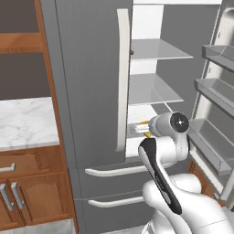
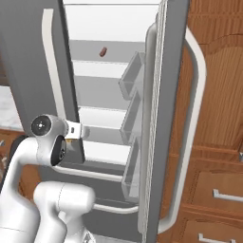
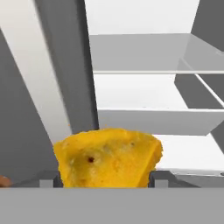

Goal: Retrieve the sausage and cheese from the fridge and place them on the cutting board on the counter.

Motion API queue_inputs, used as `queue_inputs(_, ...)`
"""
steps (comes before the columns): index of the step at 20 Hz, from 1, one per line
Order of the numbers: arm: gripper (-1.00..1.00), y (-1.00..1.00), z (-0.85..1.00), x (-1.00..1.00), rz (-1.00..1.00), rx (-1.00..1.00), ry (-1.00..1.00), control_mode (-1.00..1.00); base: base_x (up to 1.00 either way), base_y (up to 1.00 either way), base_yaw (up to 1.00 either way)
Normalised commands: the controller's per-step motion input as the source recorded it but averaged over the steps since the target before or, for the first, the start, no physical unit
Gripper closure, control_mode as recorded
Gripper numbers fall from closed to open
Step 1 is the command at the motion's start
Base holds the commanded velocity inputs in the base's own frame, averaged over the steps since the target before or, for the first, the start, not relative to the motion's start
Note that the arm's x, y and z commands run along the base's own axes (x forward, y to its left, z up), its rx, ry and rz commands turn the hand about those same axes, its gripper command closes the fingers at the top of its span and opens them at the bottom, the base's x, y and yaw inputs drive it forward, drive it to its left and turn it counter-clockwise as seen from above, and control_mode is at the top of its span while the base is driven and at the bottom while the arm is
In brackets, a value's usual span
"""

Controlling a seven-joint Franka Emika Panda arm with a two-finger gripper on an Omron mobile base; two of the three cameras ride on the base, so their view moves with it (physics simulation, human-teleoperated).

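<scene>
Yellow cheese (image 3: 109,157) wedge between fingers (image 3: 159,178), broad face toward camera

Brown wooden cabinets (image 1: 27,183) with silver bar handles (image 1: 16,195) flank the scene.

Yellow cheese (image 3: 108,157) clamped between the gripper (image 3: 107,179) fingertips, filling the foreground; behind, white fridge (image 3: 144,52) shelves, grey door edge and pale handle (image 3: 33,74) at left.
</scene>
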Motion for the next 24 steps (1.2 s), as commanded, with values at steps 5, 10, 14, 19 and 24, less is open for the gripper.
queue_inputs(5,1.0,0.0,0.0,0.0,0.0,0.0,0.0,1.0,-0.82,0.16,0.14)
queue_inputs(10,1.0,0.0,0.0,0.0,0.0,0.0,0.0,1.0,-0.69,0.15,0.33)
queue_inputs(14,1.0,0.0,0.0,0.0,0.0,0.0,0.0,1.0,-0.36,0.14,0.78)
queue_inputs(19,1.0,0.0,0.0,0.0,0.0,0.0,0.0,1.0,-0.15,0.17,0.97)
queue_inputs(24,1.0,0.0,0.0,0.0,0.0,0.0,0.0,1.0,-0.08,0.15,1.0)
